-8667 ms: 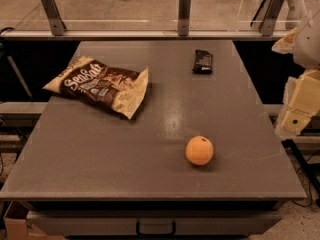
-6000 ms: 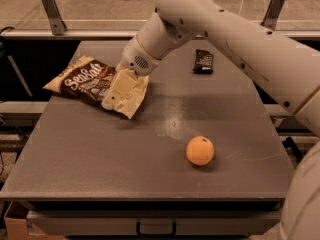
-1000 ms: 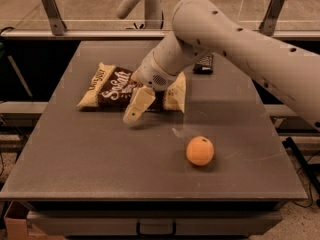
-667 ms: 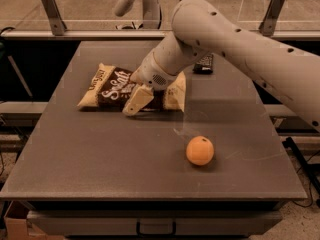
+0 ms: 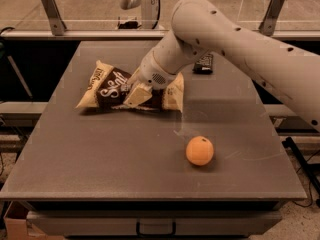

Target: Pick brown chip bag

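Observation:
The brown chip bag (image 5: 107,86) lies flat on the grey table (image 5: 125,154), left of centre towards the back. It is dark brown with cream ends and white script lettering. My gripper (image 5: 137,95) comes down from the upper right on the big white arm (image 5: 240,44). It is closing on the middle of the bag. The arm hides part of the bag's right end (image 5: 174,91).
An orange ball (image 5: 199,150) sits on the table right of centre, nearer the front. A small black wrapped bar (image 5: 203,64) lies at the back, partly behind the arm. A railing with metal posts (image 5: 50,9) runs behind the table.
Since the earliest frames the arm has come in and the bag has slid right and turned. In the last second the gripper has stayed in place on the bag, closing its fingers.

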You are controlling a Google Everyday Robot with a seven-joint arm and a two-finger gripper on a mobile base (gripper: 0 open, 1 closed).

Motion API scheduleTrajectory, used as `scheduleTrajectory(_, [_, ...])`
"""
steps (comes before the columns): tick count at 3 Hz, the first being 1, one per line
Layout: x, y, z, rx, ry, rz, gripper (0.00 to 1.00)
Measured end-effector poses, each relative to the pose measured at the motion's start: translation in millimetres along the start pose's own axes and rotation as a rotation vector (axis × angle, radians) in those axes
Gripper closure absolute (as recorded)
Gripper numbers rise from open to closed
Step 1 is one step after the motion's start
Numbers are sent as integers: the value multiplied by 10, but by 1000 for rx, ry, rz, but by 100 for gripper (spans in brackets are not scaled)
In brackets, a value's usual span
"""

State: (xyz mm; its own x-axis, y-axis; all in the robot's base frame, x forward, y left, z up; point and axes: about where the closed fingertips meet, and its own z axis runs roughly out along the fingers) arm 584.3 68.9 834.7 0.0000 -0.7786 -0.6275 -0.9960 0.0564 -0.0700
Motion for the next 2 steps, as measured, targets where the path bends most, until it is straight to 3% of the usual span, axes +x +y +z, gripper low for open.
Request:
scheduleTrajectory(1, [-12, -1, -14, 0, 0, 0, 100])
scheduleTrajectory(2, [-340, -63, -318, 31, -87, -35, 100])
